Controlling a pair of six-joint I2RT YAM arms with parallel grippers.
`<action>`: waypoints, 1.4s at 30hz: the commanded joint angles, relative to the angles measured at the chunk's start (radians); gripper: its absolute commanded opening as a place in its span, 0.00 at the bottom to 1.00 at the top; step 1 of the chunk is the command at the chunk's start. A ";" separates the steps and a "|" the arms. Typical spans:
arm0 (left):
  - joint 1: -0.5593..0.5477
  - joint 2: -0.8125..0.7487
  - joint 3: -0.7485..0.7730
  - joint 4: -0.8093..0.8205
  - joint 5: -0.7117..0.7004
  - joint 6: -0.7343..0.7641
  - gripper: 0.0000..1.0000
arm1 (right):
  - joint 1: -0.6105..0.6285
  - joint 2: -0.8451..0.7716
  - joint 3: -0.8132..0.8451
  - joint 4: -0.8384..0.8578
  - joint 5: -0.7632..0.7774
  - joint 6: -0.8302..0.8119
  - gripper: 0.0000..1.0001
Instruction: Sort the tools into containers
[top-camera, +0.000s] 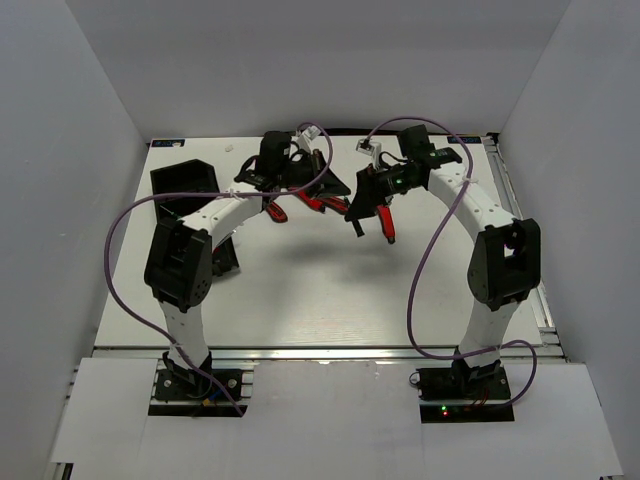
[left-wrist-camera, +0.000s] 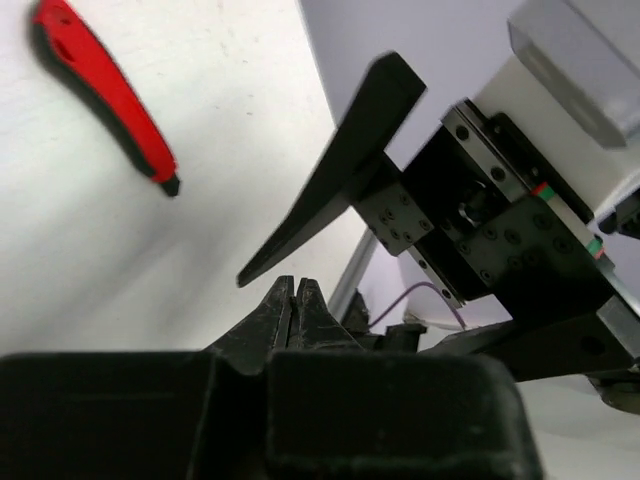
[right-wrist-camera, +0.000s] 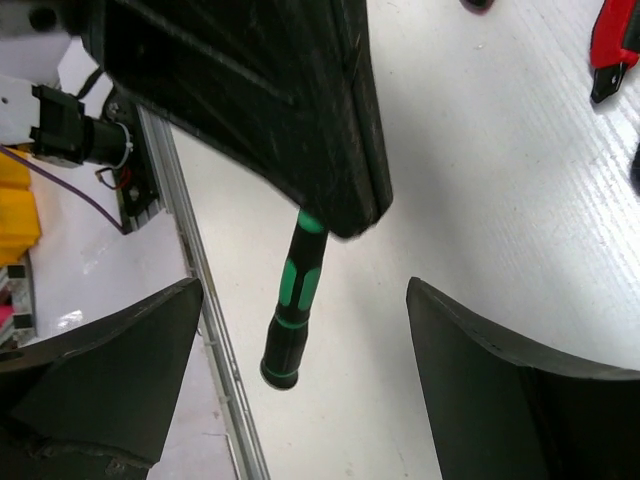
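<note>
In the right wrist view a black-green screwdriver (right-wrist-camera: 293, 305) juts handle-first from the tips of my left gripper (right-wrist-camera: 250, 90). My right gripper (right-wrist-camera: 305, 335) stands open just below, its fingers wide on either side and not touching it. My left gripper (left-wrist-camera: 296, 292) is shut on the screwdriver, just by a tilted finger of my right gripper. A red knife (left-wrist-camera: 100, 90) lies on the table beyond. From above, both grippers (top-camera: 290, 178) (top-camera: 358, 215) meet at the far middle by red-handled tools (top-camera: 320, 203).
A black container (top-camera: 185, 180) sits at the far left of the table. Red-and-black pliers (top-camera: 386, 225) lie under the right wrist, and another red handle (top-camera: 276, 211) lies by the left arm. A metal rail (right-wrist-camera: 205, 300) borders the table. Grey walls enclose three sides.
</note>
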 joint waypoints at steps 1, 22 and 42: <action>0.044 -0.044 0.073 -0.184 -0.068 0.126 0.00 | 0.001 -0.038 0.010 -0.026 0.004 -0.088 0.89; 0.732 -0.305 -0.013 -0.541 -0.758 0.283 0.00 | -0.109 -0.107 -0.155 -0.114 -0.199 -0.413 0.89; 0.736 -0.220 -0.088 -0.439 -0.728 0.289 0.66 | -0.129 -0.156 -0.245 0.087 0.127 -0.273 0.89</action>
